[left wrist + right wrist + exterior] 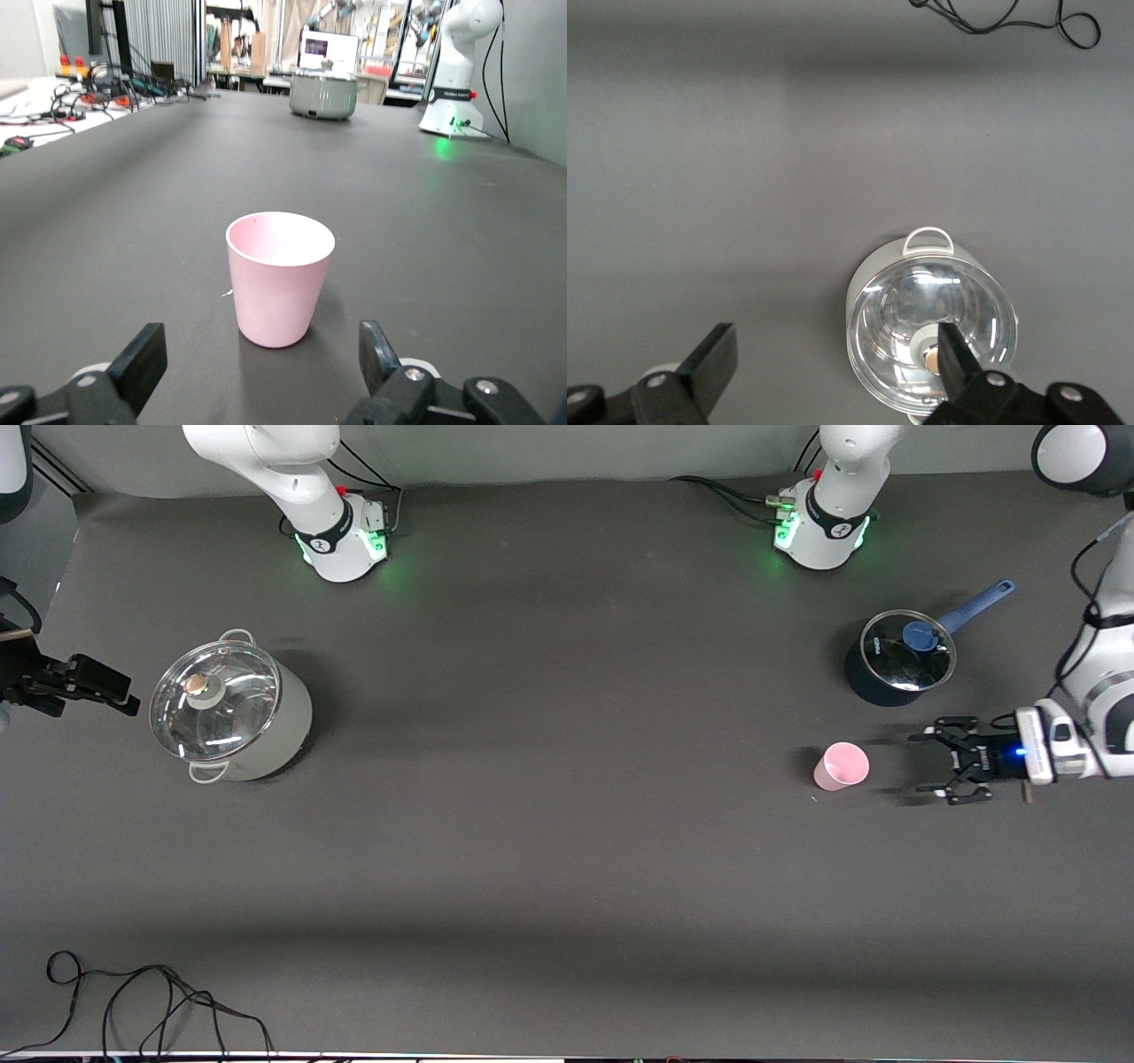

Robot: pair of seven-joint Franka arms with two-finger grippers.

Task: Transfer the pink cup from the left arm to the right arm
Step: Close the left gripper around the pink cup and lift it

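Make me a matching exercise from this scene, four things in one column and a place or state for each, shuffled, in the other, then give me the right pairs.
Things
1. pink cup
2. blue saucepan
3. white pot
4. left gripper

Places or states
A. open, level with the cup, not touching it
B. glass lid on, at the right arm's end, right gripper open beside it
C. upright and empty, on the table
D. lidded, long handle, farther from the front camera than the cup

Pairs: 1-C, 2-D, 3-B, 4-A
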